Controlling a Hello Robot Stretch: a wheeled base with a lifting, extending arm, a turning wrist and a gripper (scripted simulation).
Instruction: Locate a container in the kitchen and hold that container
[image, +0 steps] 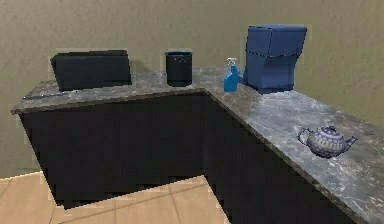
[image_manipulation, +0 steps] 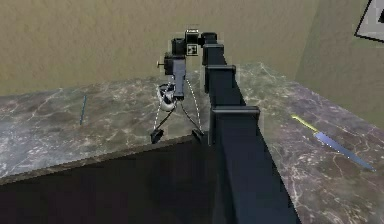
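Container (image: 179, 69): dark upright cylinder

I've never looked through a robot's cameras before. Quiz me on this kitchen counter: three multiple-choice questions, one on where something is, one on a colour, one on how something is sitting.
1. Where does the spray bottle stand?
A) on the floor
B) on the counter, between the dark cylindrical container and the boxy appliance
C) inside a sink

2. What colour is the boxy appliance?
A) red
B) white
C) blue

3. How is the teapot sitting?
A) upright on the counter
B) tipped on its side
C) upside down

Answers:
1 B: in the forward view it stands on the stone top with one of them on either side.
2 C: its whole body is blue, like the bottle.
3 A: its lid is on top and its base rests flat.
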